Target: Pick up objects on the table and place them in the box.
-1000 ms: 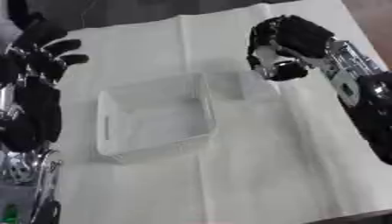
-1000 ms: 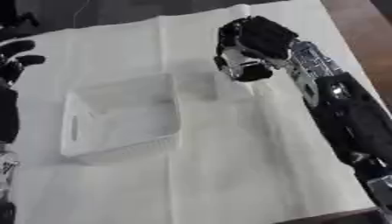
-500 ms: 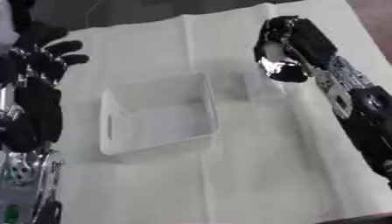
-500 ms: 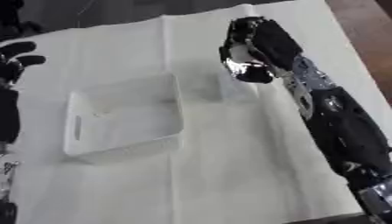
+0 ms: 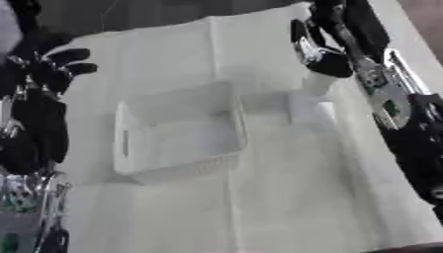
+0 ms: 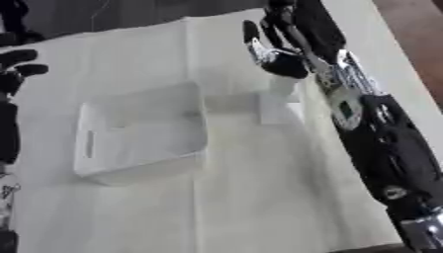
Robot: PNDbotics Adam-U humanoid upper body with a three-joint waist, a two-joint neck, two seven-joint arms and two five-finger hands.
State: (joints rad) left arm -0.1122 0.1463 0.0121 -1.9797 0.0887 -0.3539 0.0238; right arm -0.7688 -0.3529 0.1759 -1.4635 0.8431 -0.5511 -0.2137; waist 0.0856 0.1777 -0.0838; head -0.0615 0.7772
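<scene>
My right hand [image 5: 322, 49] curls over a small white cup [image 5: 317, 84] on a flat white block [image 5: 310, 109]; left hand [image 5: 48, 69] rests open by the box [image 5: 177, 133].

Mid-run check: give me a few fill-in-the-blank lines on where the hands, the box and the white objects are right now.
The white box sits on a white ___. The right hand is above a small white ___-shaped object. The flat white object lies to the ___ of the box, outside it. The left hand shows at the view's ___ edge, away from the box.

Missing words: cloth; cup; right; left
</scene>
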